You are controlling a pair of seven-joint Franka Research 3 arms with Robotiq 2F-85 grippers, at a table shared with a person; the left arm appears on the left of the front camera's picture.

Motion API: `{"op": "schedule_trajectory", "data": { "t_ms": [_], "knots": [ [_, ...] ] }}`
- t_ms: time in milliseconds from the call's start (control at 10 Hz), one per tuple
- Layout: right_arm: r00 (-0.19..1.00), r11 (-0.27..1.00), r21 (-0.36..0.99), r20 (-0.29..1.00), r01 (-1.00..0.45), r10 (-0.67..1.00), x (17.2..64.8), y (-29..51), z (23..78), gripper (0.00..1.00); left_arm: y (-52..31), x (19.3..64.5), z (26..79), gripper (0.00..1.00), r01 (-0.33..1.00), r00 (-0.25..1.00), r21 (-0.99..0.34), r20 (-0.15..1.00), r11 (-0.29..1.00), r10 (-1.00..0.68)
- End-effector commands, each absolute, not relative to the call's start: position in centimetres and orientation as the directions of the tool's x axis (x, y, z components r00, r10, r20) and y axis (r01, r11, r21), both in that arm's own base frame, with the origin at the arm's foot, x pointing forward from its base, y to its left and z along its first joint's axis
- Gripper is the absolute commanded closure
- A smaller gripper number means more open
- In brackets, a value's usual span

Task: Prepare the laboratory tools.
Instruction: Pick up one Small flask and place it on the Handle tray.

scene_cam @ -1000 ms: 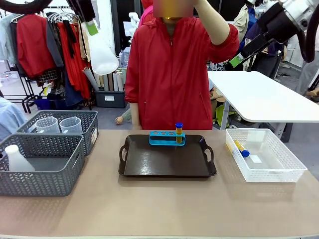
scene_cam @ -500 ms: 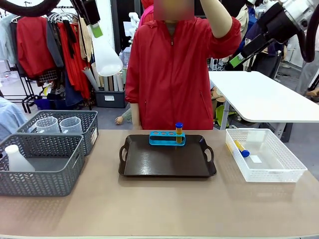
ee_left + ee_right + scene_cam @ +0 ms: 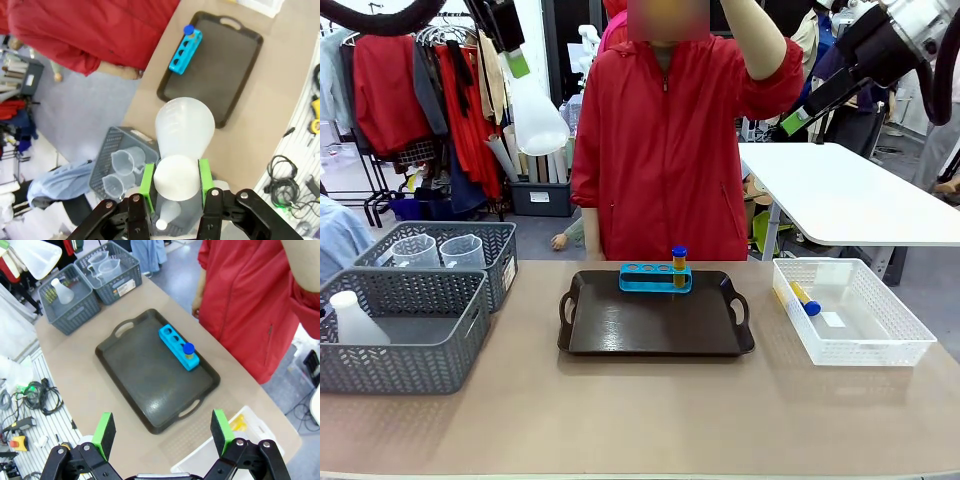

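the left gripper (image 3: 176, 176), fingers clamped on the conical flask (image 3: 184, 125), has swung it slightly toward the tray (image 3: 650, 330), seemingly for delivery; right gripper (image 3: 165, 432) fingers spread, empty.

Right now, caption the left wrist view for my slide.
Left gripper, jaws shut on the neck of a translucent white conical flask, held high; dark tray and blue holed tube rack below.

The left claw (image 3: 175, 181) hangs high, clamped around the conical flask (image 3: 184, 125) at its neck; the right claw (image 3: 162, 432), somewhat lower, gapes wide.
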State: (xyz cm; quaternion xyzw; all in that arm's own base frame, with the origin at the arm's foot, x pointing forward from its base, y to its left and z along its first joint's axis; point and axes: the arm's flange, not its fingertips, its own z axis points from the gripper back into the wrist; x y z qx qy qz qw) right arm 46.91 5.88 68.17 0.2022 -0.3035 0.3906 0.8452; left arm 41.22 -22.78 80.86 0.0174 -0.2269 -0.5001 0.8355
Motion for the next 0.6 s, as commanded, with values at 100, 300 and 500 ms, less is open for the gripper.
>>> {"op": "schedule_trajectory", "data": {
  "t_ms": [100, 300, 500],
  "knots": [
    [0.51, 0.612, 0.111, 0.677, -0.783, 0.531, 46.8, 5.9, 68.2, 0.0, -27.6, 43.7, 79.8, 1.0, 0.901, 0.257, 0.255, 0.338, 0.351, -0.905],
    [0.51, 0.612, 0.111, 0.677, -0.783, 0.531, 46.8, 5.9, 68.2, 0.0, -31.6, 44.9, 77.8, 1.0, 0.937, 0.175, 0.234, 0.327, 0.259, -0.929],
    [0.51, 0.612, 0.111, 0.677, -0.783, 0.531, 46.8, 5.9, 68.2, 0.0, -35.9, 45.2, 74.9, 1.0, 0.97, 0.109, 0.179, 0.293, 0.166, -0.95]
  ]
}}
